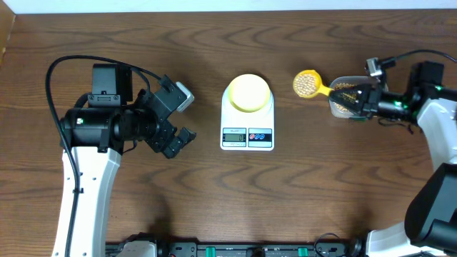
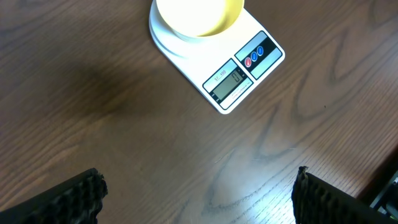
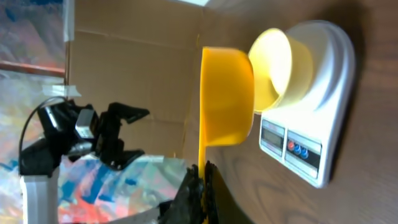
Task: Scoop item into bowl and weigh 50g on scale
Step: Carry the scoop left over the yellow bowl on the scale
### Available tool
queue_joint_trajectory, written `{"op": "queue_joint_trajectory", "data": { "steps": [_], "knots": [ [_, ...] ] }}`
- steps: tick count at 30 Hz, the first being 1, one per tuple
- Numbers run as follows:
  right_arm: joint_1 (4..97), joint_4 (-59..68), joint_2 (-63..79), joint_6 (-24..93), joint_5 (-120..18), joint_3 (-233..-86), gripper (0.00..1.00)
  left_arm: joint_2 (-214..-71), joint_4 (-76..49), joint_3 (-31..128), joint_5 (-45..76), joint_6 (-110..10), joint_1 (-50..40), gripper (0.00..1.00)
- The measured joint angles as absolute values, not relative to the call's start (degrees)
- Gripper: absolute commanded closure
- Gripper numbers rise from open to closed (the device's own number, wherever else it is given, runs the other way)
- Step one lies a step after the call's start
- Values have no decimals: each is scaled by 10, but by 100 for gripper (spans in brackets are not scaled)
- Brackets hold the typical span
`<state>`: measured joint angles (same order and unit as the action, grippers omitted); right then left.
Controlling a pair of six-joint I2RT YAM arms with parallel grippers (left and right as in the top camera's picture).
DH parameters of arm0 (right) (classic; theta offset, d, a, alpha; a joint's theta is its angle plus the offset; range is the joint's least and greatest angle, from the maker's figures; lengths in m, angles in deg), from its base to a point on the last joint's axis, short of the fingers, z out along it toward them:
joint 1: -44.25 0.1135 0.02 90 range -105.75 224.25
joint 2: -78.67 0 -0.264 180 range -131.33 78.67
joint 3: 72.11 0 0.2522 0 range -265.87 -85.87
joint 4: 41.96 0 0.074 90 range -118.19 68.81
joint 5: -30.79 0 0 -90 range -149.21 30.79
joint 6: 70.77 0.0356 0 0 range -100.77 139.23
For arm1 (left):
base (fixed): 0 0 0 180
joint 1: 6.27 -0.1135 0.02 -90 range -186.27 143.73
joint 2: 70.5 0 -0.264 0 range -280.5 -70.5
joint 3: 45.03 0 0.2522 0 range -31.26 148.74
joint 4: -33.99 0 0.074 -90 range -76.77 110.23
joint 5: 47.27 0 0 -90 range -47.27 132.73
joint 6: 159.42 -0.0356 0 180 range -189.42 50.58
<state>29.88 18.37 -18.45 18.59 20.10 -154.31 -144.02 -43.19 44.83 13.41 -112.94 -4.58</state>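
The pale-yellow bowl [image 1: 248, 92] sits on the white scale [image 1: 247, 132] at the table's middle; both also show in the left wrist view as the bowl [image 2: 198, 15] and the scale [image 2: 242, 78]. To the right of the scale, my right gripper [image 1: 363, 96] is shut on the handle of a bright yellow scoop [image 1: 308, 83] filled with beige beans. In the right wrist view the scoop [image 3: 227, 96] hangs just short of the bowl [image 3: 281, 65]. My left gripper [image 1: 182, 118] stands open left of the scale, nothing between its fingers [image 2: 78, 199].
A clear tub [image 1: 348, 96] holding more beans lies under my right gripper at the right. A cable loops over the left arm's wrist. Dark wood table surface lies between the left gripper and the scale.
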Motion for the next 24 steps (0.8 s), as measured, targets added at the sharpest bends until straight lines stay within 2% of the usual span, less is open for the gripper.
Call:
{"op": "queue_joint_trajectory", "data": {
  "steps": [12,24],
  "knots": [
    [416,25,-184,364,133,-1543,99,-1440,-432,448,133,-1129,-46,2],
    [489,-21,-184,383,4,-1543,99,-1440,-432,448,133,-1129,-46,2]
  ]
}}
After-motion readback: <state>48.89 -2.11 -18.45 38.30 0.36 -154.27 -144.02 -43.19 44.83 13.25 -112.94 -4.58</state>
